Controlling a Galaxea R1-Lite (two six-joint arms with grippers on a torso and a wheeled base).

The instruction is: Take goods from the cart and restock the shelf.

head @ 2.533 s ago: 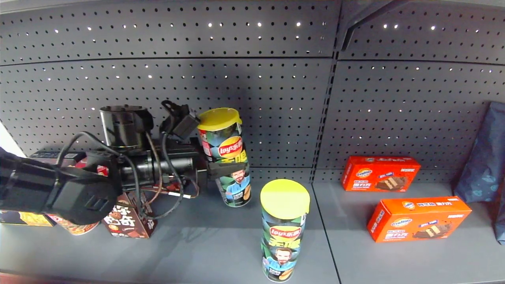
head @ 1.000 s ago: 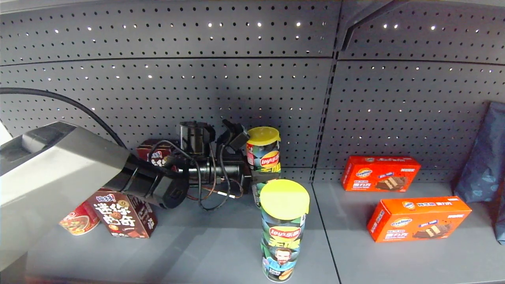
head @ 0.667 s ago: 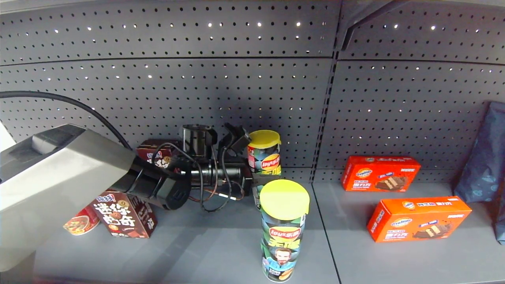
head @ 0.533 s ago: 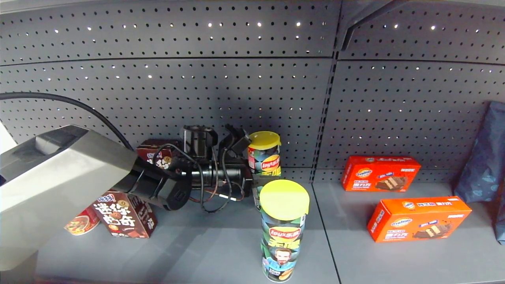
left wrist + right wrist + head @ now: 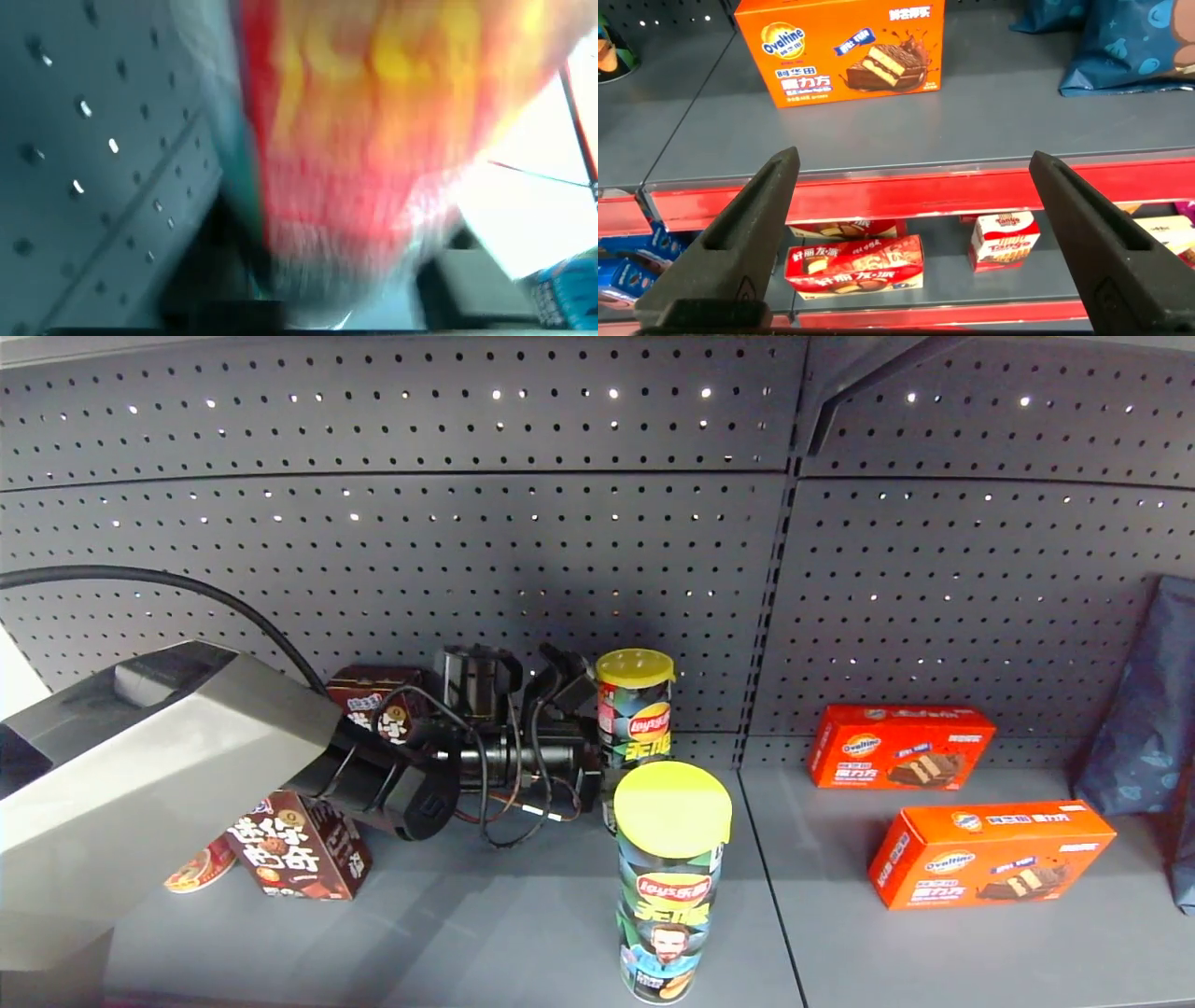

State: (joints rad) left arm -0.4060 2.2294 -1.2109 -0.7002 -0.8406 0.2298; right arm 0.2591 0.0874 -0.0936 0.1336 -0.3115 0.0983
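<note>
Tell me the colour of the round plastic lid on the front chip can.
Yellow-green; the lid shows best in the head view.

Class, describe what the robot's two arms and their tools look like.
Left arm: boxy silver-grey casing, black wrist, looping black cables, and one thick black cable arching above. Left tool: black. Right tool: two matte black, wedge-shaped fingers.

- We've got a chip can (image 5: 636,709): yellow lid, green-blue wrap, red-and-yellow logo. It's upright, far back on the grey shelf (image 5: 523,915).
- We also see a second can (image 5: 672,882). Same look, upright, nearer the front edge, right in front of the first and hiding its base.
- Touching?
- No, they're apart.
</note>
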